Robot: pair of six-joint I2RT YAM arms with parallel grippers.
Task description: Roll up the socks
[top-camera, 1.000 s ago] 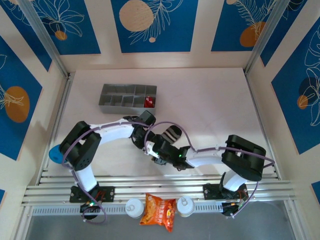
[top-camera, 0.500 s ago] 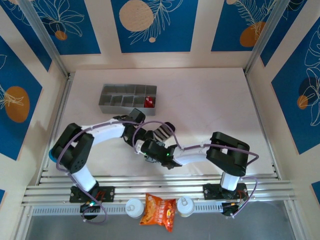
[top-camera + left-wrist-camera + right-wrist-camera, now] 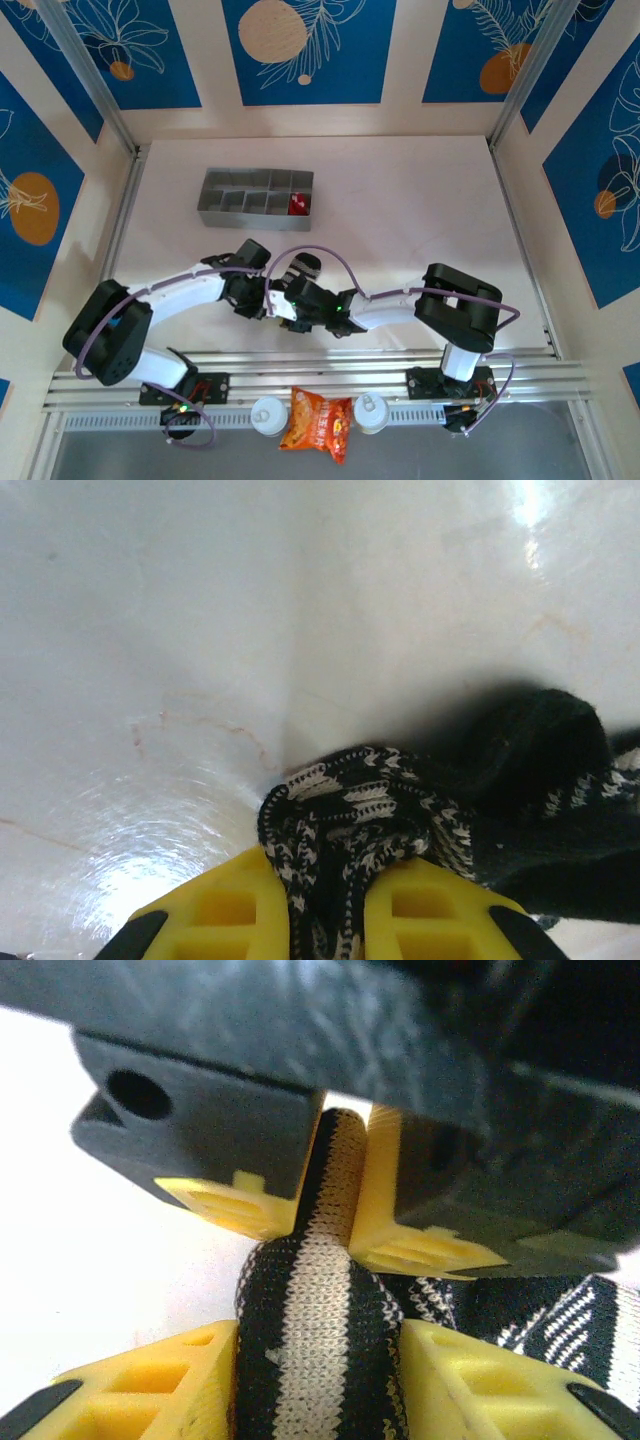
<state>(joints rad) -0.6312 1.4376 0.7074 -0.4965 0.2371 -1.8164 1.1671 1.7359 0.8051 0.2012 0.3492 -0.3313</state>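
The black sock with grey-white stripes is bunched into a small bundle just above the white table. My left gripper is shut on one end of it, the knit squeezed between its yellow fingers. My right gripper is part open around the thicker rolled part, facing the left gripper's fingers, which pinch the same sock from above. In the top view both grippers meet near the front middle and cover most of the bundle. The red sock sits rolled in the tray's right compartment.
A grey compartment tray stands at the back left of the table. Metal rails run along the near edge, with an orange snack packet and two white caps below them. Panelled walls close in the sides.
Both arms have shifted left and toward the near edge, carrying the striped sock with them. The left arm has stretched out low, and the sock is now mostly covered in the top view.
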